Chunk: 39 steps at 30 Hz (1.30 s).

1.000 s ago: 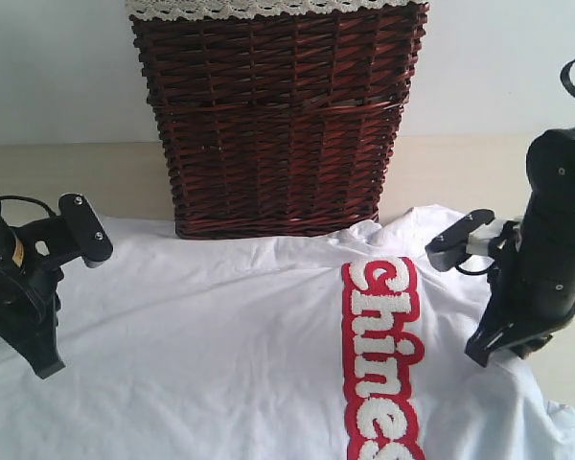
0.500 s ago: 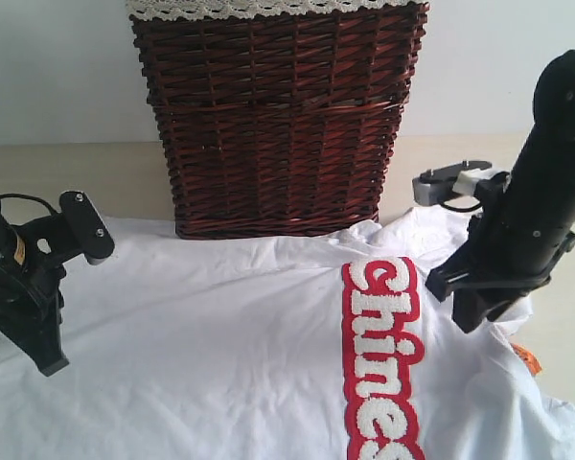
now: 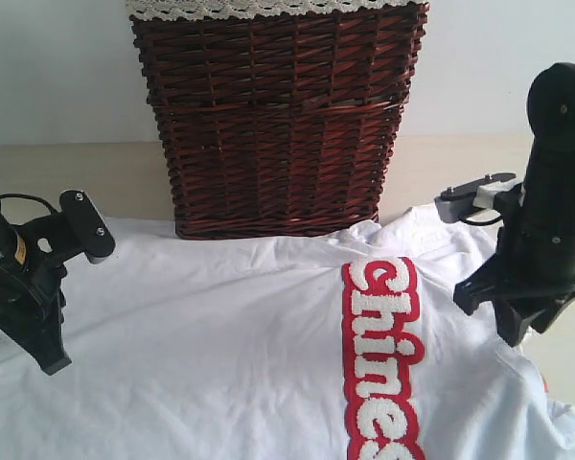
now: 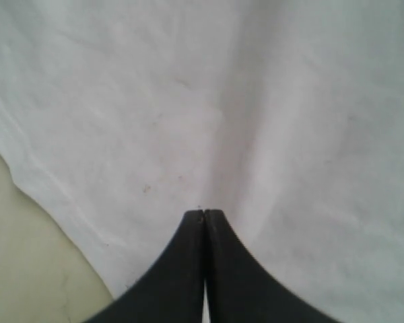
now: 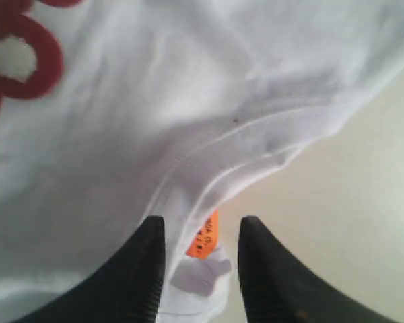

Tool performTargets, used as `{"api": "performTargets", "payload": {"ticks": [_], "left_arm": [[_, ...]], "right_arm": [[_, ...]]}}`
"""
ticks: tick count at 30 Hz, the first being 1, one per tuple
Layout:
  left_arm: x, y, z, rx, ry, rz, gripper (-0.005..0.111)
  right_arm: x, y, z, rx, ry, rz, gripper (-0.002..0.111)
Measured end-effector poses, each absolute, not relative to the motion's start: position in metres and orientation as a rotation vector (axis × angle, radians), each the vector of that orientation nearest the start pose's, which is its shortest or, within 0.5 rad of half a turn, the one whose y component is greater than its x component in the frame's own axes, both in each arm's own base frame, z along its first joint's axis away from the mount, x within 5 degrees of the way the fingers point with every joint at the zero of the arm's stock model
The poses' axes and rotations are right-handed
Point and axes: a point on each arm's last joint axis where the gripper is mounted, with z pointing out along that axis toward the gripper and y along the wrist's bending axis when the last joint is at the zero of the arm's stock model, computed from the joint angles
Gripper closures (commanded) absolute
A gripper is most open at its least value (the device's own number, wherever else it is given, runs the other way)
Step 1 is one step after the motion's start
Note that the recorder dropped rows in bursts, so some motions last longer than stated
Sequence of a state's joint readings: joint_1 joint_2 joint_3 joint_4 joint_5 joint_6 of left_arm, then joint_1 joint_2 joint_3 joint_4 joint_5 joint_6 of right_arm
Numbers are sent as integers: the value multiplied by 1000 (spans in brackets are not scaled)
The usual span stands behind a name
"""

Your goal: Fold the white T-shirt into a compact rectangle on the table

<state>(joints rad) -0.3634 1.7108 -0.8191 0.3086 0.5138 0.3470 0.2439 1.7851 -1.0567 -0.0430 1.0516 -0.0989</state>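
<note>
Right wrist view: right pincer parted astride the orange tag of the white T-shirt. The left pincer is clenched over the cloth

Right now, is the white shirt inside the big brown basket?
No, the white T-shirt lies spread out on the table in front of the wicker basket, not in it.

— What does the pale beige tabletop carry?
— The white T-shirt lies spread across it, wrinkled; a dark wicker basket stands just behind the shirt's far edge.
</note>
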Motion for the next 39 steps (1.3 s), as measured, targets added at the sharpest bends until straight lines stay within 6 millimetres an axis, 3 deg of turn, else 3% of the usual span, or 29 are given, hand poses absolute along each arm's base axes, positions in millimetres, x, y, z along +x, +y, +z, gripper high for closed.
{"api": "performTargets", "payload": {"ticks": [4, 11, 13, 15, 16, 21, 24, 27, 30, 36, 39], "left_arm": [[277, -91, 145, 1324, 2556, 260, 107], [277, -92, 145, 1309, 2567, 247, 107], [277, -92, 145, 1309, 2567, 247, 107], [277, -92, 145, 1309, 2567, 247, 107], [277, -92, 145, 1309, 2567, 247, 107], [277, -92, 145, 1309, 2567, 247, 107], [277, -92, 145, 1309, 2566, 246, 107], [277, -92, 145, 1309, 2566, 246, 107], [277, -92, 145, 1309, 2566, 246, 107], [277, -92, 145, 1309, 2566, 246, 107], [277, -92, 145, 1309, 2566, 246, 107]], "right_arm": [[286, 67, 152, -573, 3269, -98, 61], [285, 77, 136, -568, 3323, 86, 57], [285, 77, 131, -571, 3338, 87, 67], [285, 77, 126, -579, 3353, 82, 100], [287, 78, 127, -581, 3350, 81, 108], [297, 70, 146, -621, 3296, -85, 108], [301, 60, 164, -508, 3255, -299, 108], [302, 56, 170, -448, 3231, -373, 108], [301, 60, 170, -450, 3221, -384, 103], [299, 99, 159, -667, 3157, -223, 64], [300, 110, 144, -719, 3165, -182, 61]]}}
